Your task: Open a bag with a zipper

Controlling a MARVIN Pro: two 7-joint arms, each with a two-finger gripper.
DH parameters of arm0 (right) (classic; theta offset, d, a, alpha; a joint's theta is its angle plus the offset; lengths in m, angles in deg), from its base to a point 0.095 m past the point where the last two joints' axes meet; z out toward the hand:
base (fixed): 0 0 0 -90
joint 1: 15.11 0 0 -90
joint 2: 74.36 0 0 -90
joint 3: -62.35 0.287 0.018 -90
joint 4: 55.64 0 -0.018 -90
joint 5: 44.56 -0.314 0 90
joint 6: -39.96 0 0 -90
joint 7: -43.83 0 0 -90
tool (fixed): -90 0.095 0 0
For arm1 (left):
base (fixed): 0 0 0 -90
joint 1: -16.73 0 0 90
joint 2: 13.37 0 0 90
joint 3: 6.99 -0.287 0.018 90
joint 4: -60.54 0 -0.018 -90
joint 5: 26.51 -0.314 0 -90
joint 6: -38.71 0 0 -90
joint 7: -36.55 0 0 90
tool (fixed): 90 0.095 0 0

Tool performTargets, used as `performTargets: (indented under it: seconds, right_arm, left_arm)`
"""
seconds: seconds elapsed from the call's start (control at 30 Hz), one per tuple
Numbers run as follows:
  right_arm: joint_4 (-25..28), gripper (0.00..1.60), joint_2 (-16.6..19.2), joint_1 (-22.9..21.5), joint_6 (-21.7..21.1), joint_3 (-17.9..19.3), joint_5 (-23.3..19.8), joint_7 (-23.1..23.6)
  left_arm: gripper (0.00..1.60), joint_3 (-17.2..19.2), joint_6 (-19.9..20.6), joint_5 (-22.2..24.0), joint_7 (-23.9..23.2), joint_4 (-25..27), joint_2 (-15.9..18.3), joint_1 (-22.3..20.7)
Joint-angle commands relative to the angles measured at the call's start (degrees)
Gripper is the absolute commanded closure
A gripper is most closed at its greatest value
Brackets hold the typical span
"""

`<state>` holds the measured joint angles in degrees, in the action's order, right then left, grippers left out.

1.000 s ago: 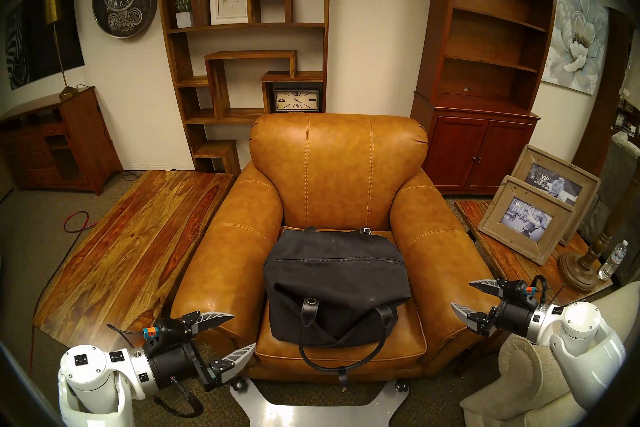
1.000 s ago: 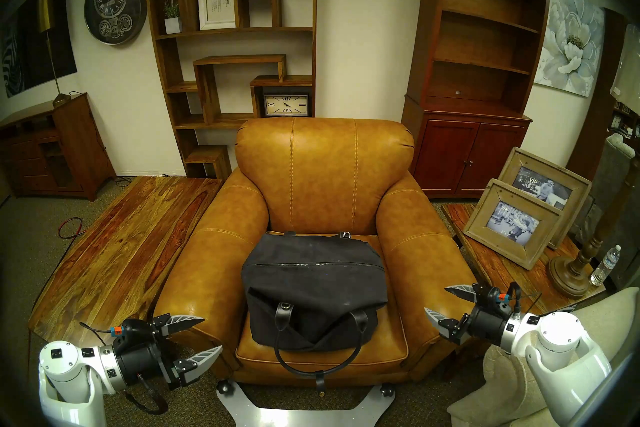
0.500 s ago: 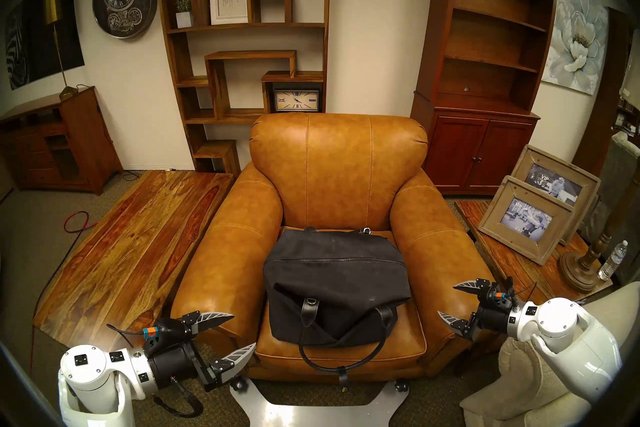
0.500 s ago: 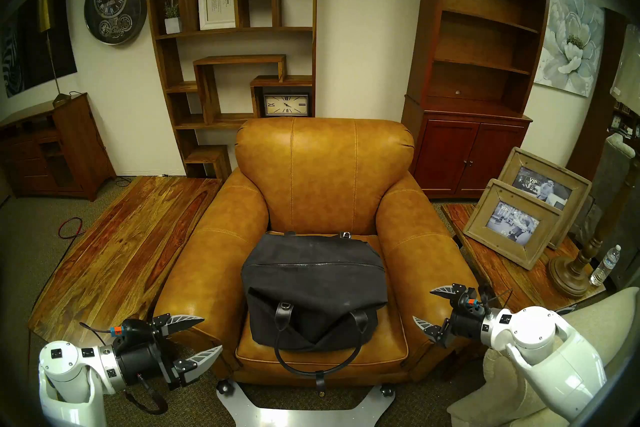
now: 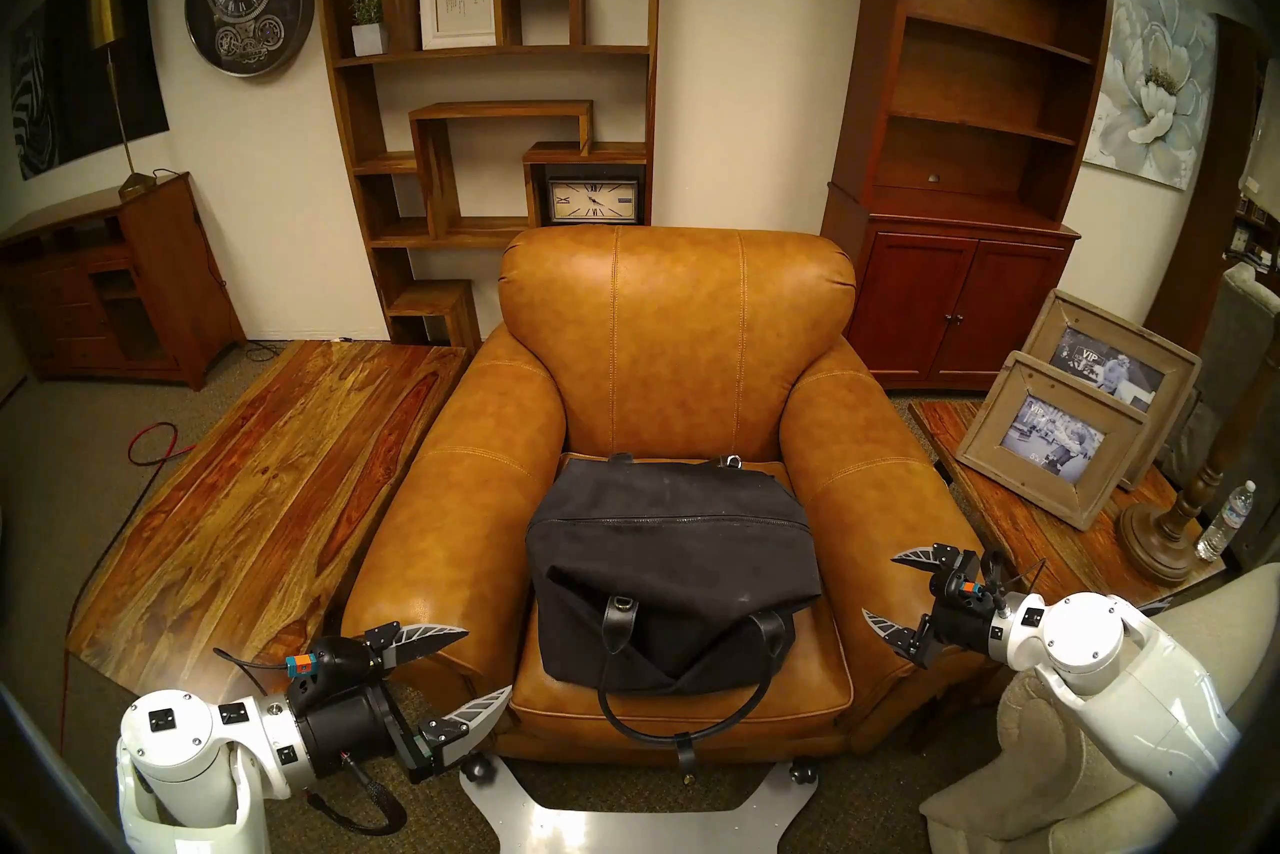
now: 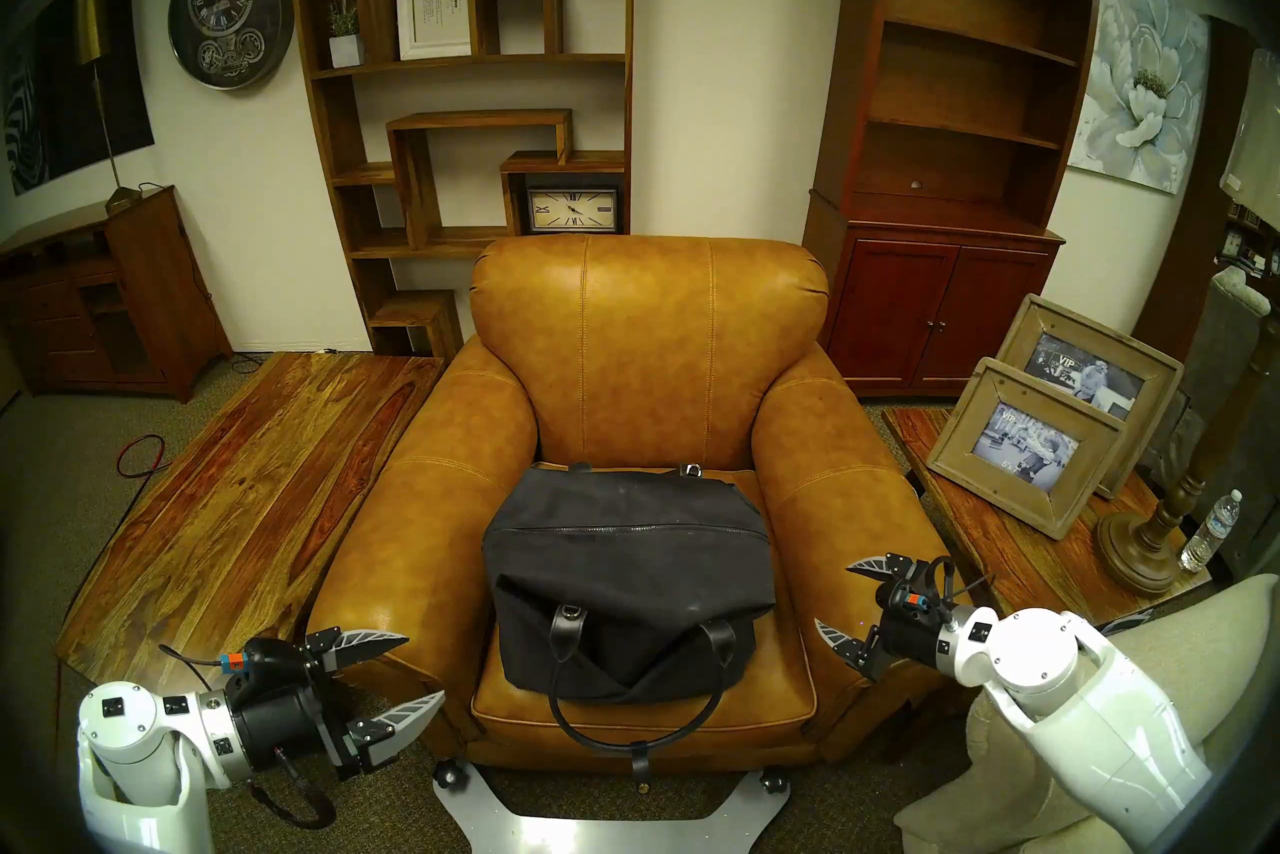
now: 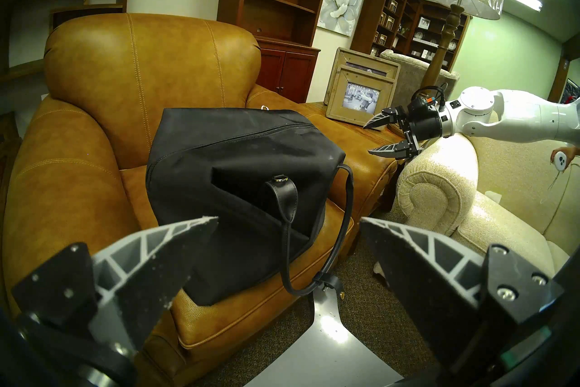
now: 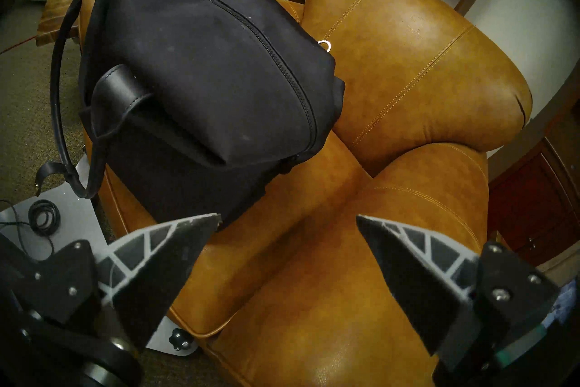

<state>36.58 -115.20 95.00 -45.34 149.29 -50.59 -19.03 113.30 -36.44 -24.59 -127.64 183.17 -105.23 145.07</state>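
- Tan leather armchair (image 5: pixel 675 340), stitched seams down the back and across both arms.
- On its seat cushion (image 5: pixel 817 686): black bag (image 5: pixel 668 575), filling most of the seat's width, set toward the front.
- Across the bag's top, zipper (image 5: pixel 668 520), closed from side to side.
- Over the cushion's front edge, black handle (image 5: pixel 682 728), hanging down in a loop.
- Bare leather left along the cushion's front and right.

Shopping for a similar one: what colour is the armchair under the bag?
Tan-orange leather armchair with lighter stitching, clearest from the head camera.
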Motion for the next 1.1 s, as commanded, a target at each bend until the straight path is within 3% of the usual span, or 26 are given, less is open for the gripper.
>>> performTargets:
  seconds: [0.0, 1.07]
  right_arm:
    - [-1.8, 0.0, -1.9, -6.5, 0.7, -1.5, 2.8, -0.5]
    - [-18.7, 0.0, -14.4, -25.5, -0.1, -7.9, 14.0, 2.7]
  left_arm:
    - [0.0, 0.0, 0.1, 0.0, -0.1, 0.5, 0.0, 0.0]
    - [0.0, 0.3, 0.0, -0.4, -0.7, 0.4, -0.5, -0.4]
